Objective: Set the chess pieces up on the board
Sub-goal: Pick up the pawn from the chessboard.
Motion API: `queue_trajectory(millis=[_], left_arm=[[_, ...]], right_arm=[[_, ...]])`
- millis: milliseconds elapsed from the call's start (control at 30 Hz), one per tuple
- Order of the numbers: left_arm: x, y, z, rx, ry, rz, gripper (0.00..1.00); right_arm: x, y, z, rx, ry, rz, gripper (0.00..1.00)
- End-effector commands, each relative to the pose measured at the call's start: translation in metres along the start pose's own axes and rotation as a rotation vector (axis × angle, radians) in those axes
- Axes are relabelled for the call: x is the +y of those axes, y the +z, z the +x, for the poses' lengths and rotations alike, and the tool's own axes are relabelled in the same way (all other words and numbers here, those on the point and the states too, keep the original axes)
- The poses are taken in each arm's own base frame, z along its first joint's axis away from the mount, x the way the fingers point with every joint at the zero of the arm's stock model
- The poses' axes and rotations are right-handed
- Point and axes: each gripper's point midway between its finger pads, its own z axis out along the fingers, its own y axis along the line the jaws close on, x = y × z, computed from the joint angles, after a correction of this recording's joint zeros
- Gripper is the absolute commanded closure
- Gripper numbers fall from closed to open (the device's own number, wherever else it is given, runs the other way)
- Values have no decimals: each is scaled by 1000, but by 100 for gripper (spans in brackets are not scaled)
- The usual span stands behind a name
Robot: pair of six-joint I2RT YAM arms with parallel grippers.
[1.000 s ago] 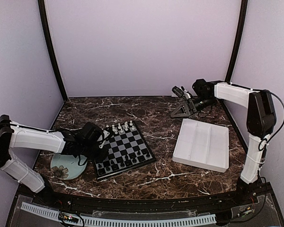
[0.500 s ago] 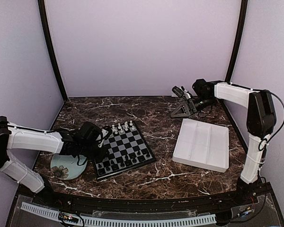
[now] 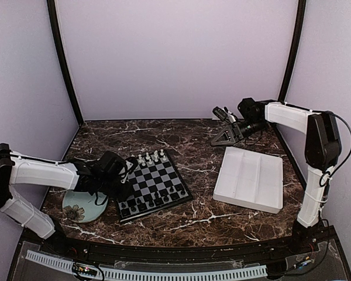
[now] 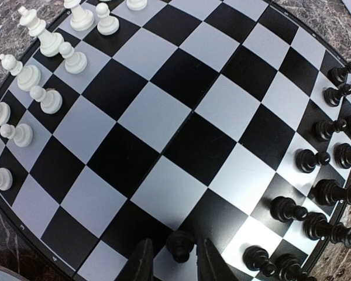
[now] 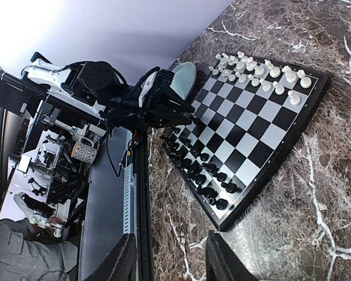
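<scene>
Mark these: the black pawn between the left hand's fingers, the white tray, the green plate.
black pawn [image 4: 180, 246]: left wrist view, on its body.
white tray [image 3: 263, 175]: top external view, on a bare compartment floor.
green plate [image 3: 77, 211]: top external view, on the uncovered near part.

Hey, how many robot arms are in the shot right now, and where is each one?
2. The left arm reaches the board's left edge, left tool straddling a black piece. The right arm is at the far right, right tool open beyond the white tray.
</scene>
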Motion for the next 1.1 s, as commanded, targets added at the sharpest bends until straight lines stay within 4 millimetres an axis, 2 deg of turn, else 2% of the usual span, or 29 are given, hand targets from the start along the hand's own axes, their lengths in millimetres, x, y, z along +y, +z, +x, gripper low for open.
queue_trajectory(millis=[0, 167, 433, 700, 900, 1067], left_arm=[[3, 3, 0, 30, -17, -12, 73], [1, 5, -2, 34, -17, -3, 82], [3, -1, -6, 17, -23, -4, 80], [0, -2, -8, 13, -21, 15, 88], [-3, -10, -13, 0, -23, 36, 94], [-9, -27, -9, -18, -24, 90, 94]], right_arm=[[9, -1, 0, -5, -10, -20, 58], [8, -1, 0, -6, -9, -22, 59], [6, 0, 0, -7, 2, -30, 59], [5, 1, 1, -6, 4, -34, 60], [4, 1, 1, -6, 8, -37, 60], [4, 2, 1, -6, 9, -39, 60]])
